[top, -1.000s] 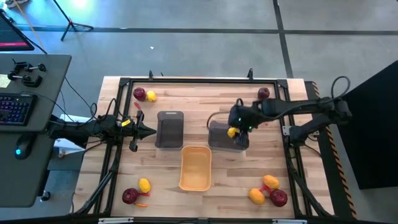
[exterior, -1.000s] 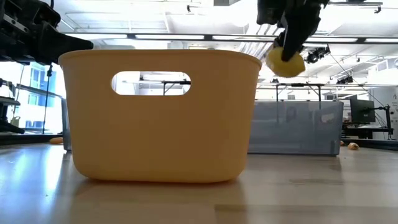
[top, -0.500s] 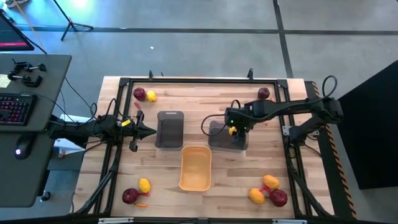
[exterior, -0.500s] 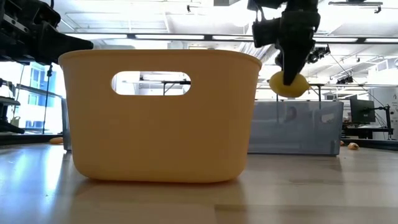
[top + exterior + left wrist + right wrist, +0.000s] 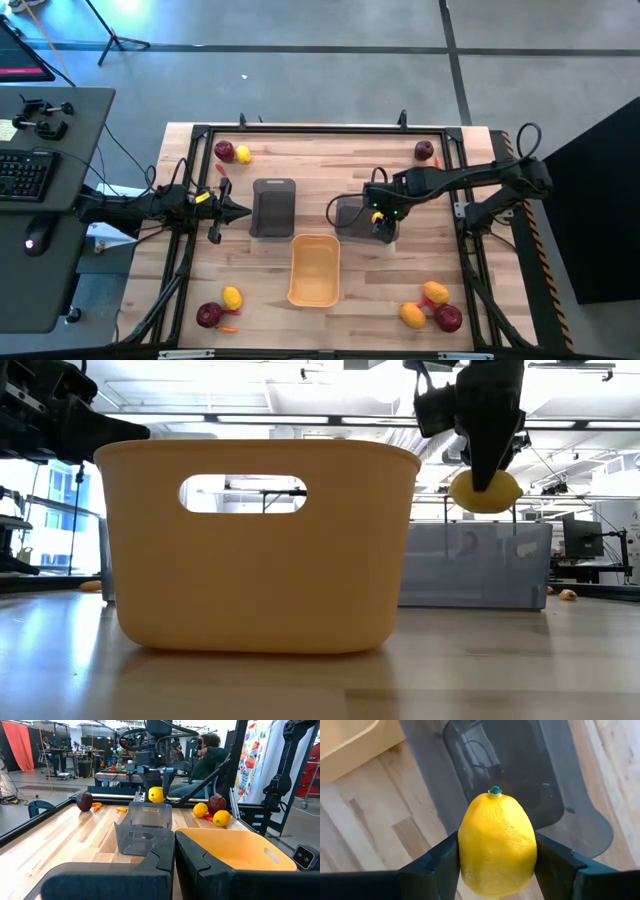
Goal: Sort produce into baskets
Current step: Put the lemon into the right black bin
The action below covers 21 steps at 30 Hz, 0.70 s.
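A yellow lemon [image 5: 497, 845] hangs clamped between the right gripper's [image 5: 381, 213] jaws, directly above the grey basket [image 5: 362, 219] (empty, as far as shows). The step looks like delivery; next, lower and let go. The left gripper [image 5: 240, 211], jaws together, waits beside the other grey basket [image 5: 272, 208]. No writing is readable.

Yellow lemon [image 5: 497, 845], grey basket [image 5: 520, 775]

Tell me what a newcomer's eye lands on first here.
A yellow lemon clamped in the right gripper, hanging above the right-hand grey basket. Next, the yellow-orange basket filling the low view at the table's front centre, between the two grey ones.
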Motion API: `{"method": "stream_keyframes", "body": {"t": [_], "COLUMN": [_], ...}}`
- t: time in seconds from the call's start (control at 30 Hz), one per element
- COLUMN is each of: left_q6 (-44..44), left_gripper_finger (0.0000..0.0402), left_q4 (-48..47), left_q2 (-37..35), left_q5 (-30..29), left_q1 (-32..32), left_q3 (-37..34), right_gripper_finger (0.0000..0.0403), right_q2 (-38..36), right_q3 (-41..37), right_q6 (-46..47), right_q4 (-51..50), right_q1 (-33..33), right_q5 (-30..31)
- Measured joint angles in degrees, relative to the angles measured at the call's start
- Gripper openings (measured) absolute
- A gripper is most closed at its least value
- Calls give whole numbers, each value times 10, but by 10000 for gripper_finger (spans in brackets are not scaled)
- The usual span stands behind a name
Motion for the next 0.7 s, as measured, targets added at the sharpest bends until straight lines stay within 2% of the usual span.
{"method": "stream_keyframes", "body": {"t": [0.6,0.7], "left_q6": [0,0], "left_gripper_finger": [0,0], "left_q4": [0,0], "left_q2": [0,0], "left_q5": [0,0], "left_q1": [0,0], "left_q3": [0,0], "right_gripper_finger": [205,218], "right_q2": [0,0], "right_q3": [0,0], "right_q6": [-17,-17], "right_q4": [0,2], "right_q1": [3,3], "right_q5": [17,18]}}
